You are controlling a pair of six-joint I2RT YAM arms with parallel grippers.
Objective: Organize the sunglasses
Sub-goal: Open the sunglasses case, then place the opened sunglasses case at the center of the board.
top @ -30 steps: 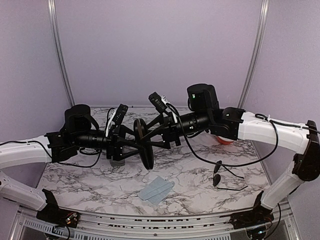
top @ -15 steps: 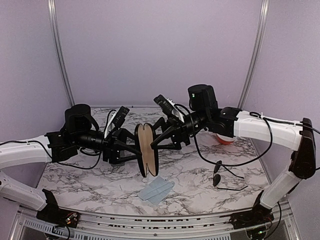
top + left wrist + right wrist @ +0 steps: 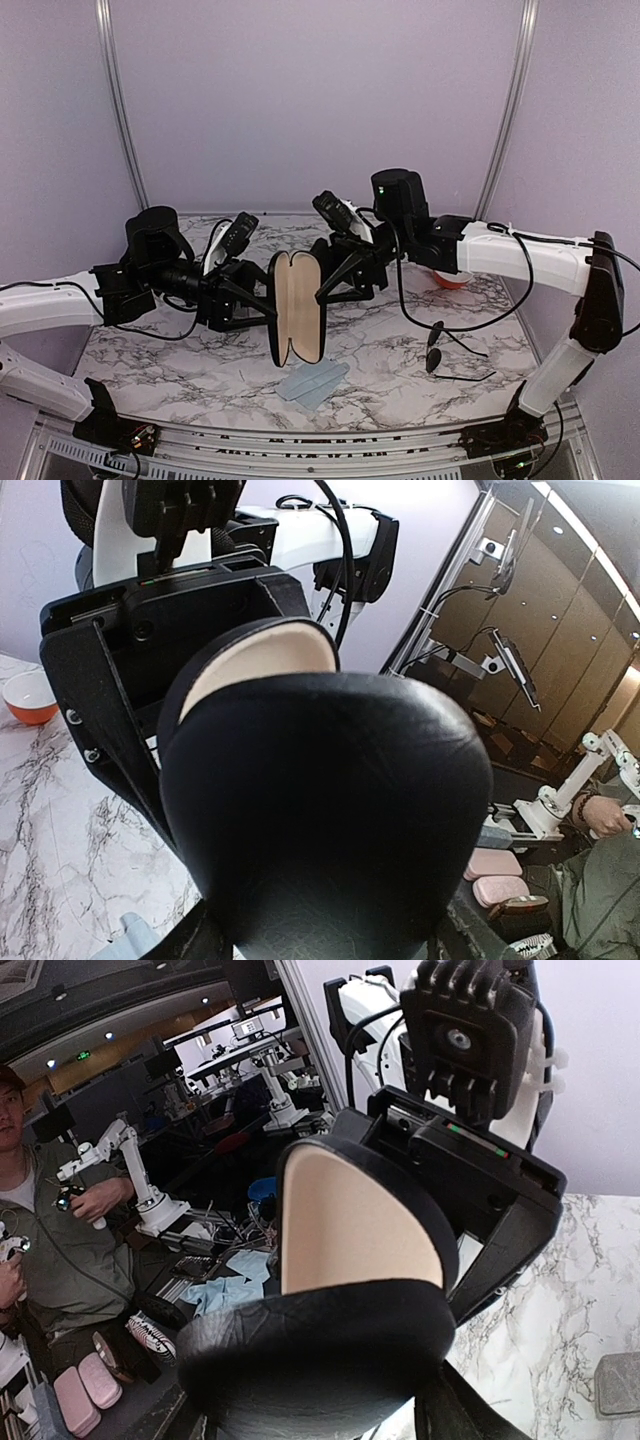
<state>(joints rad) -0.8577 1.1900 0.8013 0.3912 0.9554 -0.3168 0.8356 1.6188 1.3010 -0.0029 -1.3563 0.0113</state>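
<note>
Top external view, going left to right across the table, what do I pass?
Left fingers → open black case, held up between both arms → right fingers → sunglasses lying on the marble.

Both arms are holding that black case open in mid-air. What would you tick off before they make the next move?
1. Case open: ok. The case is spread wide, with its tan lining facing the overhead camera.
2. Grip on it: ok. Above the table, the left jaws hold one half and the right jaws the other.
3. Case empty: ok. Only bare lining shows.
4. Something to load: ok. One pair of sunglasses lies near the table's right edge.
5. Second pair: cannot tell. None is in view.
6. A free arm to fetch them: not ok. Both are busy with the case.
</note>
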